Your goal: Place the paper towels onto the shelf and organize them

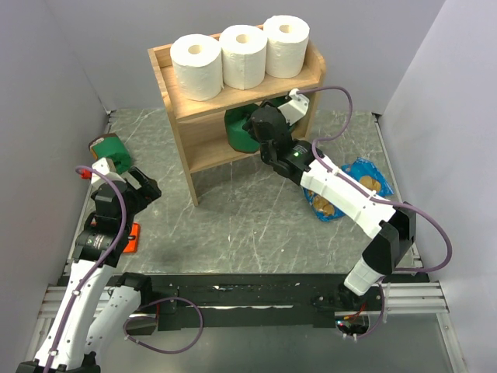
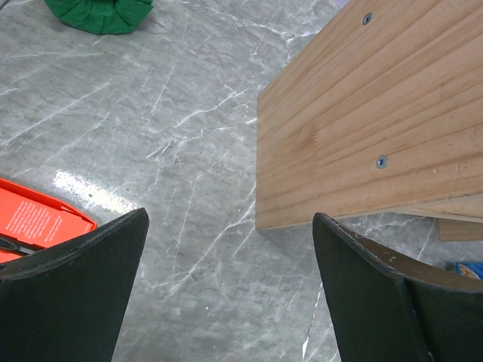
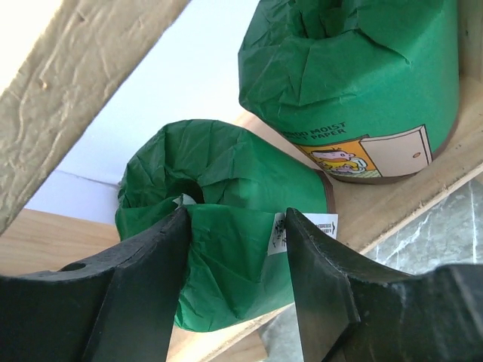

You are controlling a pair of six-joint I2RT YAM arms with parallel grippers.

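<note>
Three white paper towels stand upright in a row on the top tier of the light wooden shelf. My right gripper reaches into the lower tier. In the right wrist view it stands open, its fingers on either side of a green wrapped package lying on the lower board. A second green package stands upright behind it. My left gripper is open with nothing in it, well above the floor near the shelf's left side panel.
Another green package lies at the far left. A flat orange item sits by the left arm. A blue snack bag lies right of the shelf, under the right arm. Grey walls close in both sides.
</note>
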